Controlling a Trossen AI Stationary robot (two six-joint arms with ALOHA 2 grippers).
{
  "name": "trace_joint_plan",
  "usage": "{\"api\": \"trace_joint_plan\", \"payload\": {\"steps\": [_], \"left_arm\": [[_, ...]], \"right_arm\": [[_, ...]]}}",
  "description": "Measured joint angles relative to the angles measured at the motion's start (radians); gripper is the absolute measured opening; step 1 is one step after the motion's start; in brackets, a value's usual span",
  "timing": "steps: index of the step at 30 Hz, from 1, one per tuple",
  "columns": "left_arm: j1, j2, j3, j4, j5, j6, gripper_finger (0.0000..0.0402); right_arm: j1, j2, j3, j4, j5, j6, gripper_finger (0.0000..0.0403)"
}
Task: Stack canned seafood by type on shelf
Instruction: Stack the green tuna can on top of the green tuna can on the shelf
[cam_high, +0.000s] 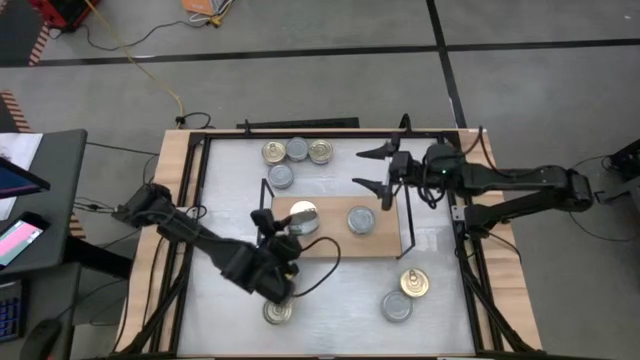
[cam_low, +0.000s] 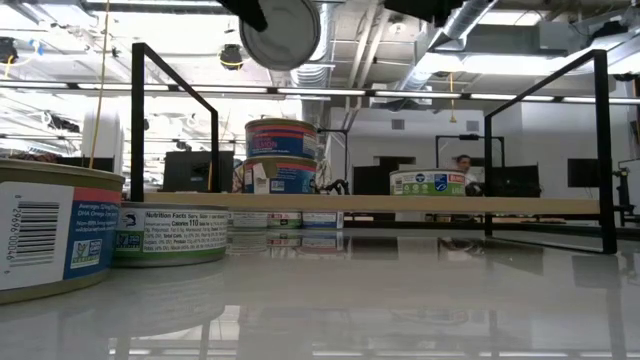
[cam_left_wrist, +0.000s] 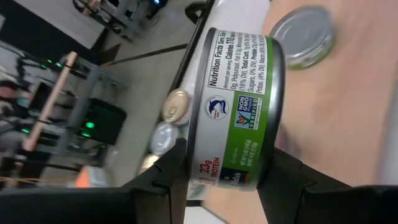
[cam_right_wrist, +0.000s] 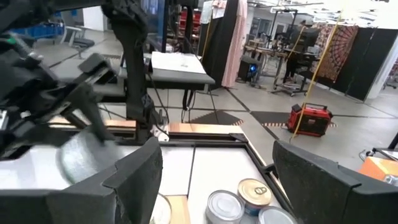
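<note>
— One tin (cam_left_wrist: 239, 109) is up in the air, green label, clenched in the left pincer (cam_left_wrist: 227, 171) over the shelf's (cam_high: 385, 238) left end.

— What's already on the shelf?

— Under it a short stack (cam_low: 281, 155); one lone tin (cam_high: 361, 220) sits toward the right end.

— And the rest?

— Four tins (cam_high: 297, 152) bunched near the counter's (cam_high: 235, 310) far edge, four more (cam_high: 397, 305) along the near edge.

— The right arm?

— Its pincer (cam_high: 372, 169) hangs released and empty, over the counter's far side just beyond the shelf.

— So which step is this?

— Placing, I'd judge. Next it needs to be lowered square onto a matching stack, then let go. Whether the stack below matches, I can't tell.
</note>
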Motion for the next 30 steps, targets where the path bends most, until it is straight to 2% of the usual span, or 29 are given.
{"api": "trace_joint_plan", "payload": {"steps": [8,12,15,17,21,26,30], "left_arm": [[0.072,0.000,0.000,0.034,0.004,0.238,0.0141],[0.105,0.001,0.000,0.160,0.018,0.431,0.0141],[0.141,0.001,0.000,0.281,0.089,0.572,0.0141],[0.165,0.002,0.000,0.357,0.133,0.645,0.0141],[0.210,0.002,0.000,0.472,0.174,0.788,0.0141],[0.266,0.002,0.000,0.604,0.312,0.969,0.0141],[0.304,0.002,0.000,0.644,0.387,1.068,0.0141]], "right_arm": [[-0.030,-0.039,-0.015,-0.060,0.004,0.028,0.0329],[-0.032,-0.058,-0.015,-0.082,0.004,0.070,0.0329],[-0.021,-0.083,-0.015,-0.147,0.008,0.116,0.0329],[-0.002,-0.108,-0.015,-0.222,0.049,0.149,0.0329],[0.075,-0.158,-0.024,-0.349,0.200,0.216,0.0329],[0.183,-0.246,-0.096,-0.360,0.317,0.272,0.0329],[0.277,-0.341,-0.160,-0.297,0.416,0.303,0.0329]]}}
